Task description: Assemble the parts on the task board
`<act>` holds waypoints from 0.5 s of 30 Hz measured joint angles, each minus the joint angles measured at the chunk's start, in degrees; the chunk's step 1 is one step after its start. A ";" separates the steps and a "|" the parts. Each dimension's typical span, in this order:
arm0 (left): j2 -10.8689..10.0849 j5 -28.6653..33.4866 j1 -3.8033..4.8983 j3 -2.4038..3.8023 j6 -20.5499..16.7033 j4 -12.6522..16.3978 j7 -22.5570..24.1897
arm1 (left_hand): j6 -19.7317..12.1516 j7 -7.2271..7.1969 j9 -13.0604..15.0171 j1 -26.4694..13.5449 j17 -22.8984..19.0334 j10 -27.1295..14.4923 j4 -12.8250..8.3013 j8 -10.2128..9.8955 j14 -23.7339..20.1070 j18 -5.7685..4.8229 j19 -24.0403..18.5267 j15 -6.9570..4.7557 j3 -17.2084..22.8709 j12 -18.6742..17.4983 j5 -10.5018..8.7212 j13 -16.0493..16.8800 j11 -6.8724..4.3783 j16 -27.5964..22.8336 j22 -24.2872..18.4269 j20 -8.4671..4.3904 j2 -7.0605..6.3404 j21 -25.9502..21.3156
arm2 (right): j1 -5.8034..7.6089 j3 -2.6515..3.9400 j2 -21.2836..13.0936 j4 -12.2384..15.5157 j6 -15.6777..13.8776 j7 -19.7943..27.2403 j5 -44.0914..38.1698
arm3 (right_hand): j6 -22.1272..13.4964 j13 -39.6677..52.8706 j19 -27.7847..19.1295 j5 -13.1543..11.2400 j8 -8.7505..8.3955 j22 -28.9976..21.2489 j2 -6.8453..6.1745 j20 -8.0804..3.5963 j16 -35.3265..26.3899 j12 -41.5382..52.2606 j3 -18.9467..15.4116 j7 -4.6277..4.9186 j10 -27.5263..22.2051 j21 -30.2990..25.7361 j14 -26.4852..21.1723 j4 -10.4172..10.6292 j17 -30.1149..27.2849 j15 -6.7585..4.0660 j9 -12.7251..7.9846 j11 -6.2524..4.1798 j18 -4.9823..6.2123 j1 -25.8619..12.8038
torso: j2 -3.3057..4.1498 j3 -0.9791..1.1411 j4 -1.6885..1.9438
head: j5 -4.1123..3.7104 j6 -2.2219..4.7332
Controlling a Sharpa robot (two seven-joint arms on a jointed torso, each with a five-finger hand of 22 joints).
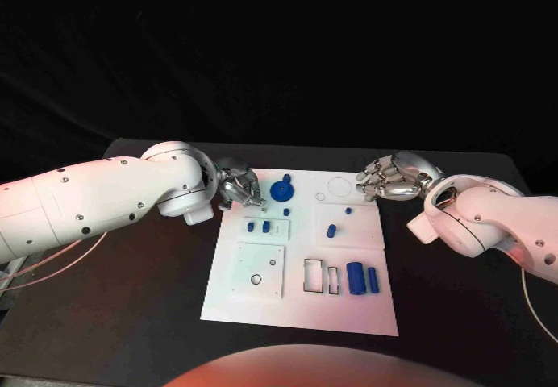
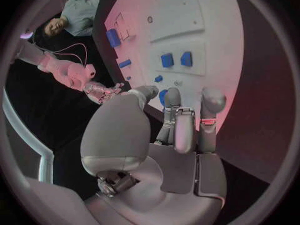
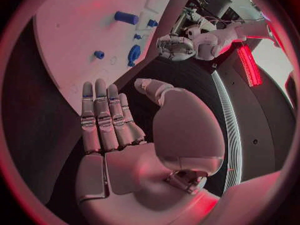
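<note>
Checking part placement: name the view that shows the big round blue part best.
The head view: the big round blue part lies unobstructed at the task board's far end, near the left hand. The right wrist view shows it small and edge-on; in the left wrist view the left hand's fingers mostly hide it.

Task board (image 1: 305, 310) lay centred on the table (image 1: 116, 322). My left hand (image 1: 236, 184) sat at its 11 o'clock corner, my right hand (image 1: 389, 179) at 1 o'clock.
</note>
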 measured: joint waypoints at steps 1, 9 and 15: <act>0.18 -0.75 -0.06 -0.13 -0.79 0.04 1.01 | 0.25 0.25 -0.45 0.99 -0.05 -0.68 -0.21 -0.49 -0.21 0.26 -0.99 0.21 0.21 -0.99 0.00 -0.94 0.25 -1.04 0.00 0.27 -0.14 -2.12 | 0.00 0.00 0.00 0.00 0.00 0.03 0.00 | 0.00 0.00 0.00 0.00 0.00 0.00 0.00 0.00 0.00 0.00 0.00 0.00 0.00 0.00 0.00 0.00 0.00 0.00 0.00 0.00 0.00 0.00 | 0.01 0.00 0.00 | -0.02 0.03; 2.45 -14.36 -2.05 -1.52 -13.55 -0.94 14.59 | 4.76 1.58 -6.77 6.14 -9.54 -0.66 -1.47 -10.78 -3.49 1.14 -2.67 1.19 1.15 -16.24 -5.43 -14.72 1.58 -8.88 0.00 1.45 -4.62 -10.52 | 0.00 0.00 -0.01 0.12 -0.01 0.52 0.02 | 0.00 -0.07 0.00 0.00 0.23 -0.07 0.00 0.00 0.00 0.22 0.00 0.00 0.00 0.00 0.00 0.00 0.00 0.00 -0.05 0.00 0.00 0.00 | 0.04 -0.07 -0.03 | -0.44 0.57; 3.80 -24.00 -2.80 -2.10 -18.32 -1.60 21.50 | 6.59 -0.32 -9.39 6.70 -12.22 -1.57 -2.25 -17.04 -4.37 1.12 -3.11 0.45 -0.79 -23.08 -8.85 -20.06 1.98 -10.61 0.00 1.00 -5.18 -13.42 | 0.00 0.00 -0.07 0.16 -0.01 0.79 0.03 | 0.00 -0.07 0.00 0.00 0.23 -0.11 0.00 0.00 0.00 0.22 0.00 0.00 0.00 0.00 0.00 0.00 0.00 0.00 -0.06 0.00 0.00 0.00 | 0.07 -0.10 -0.03 | -0.72 0.75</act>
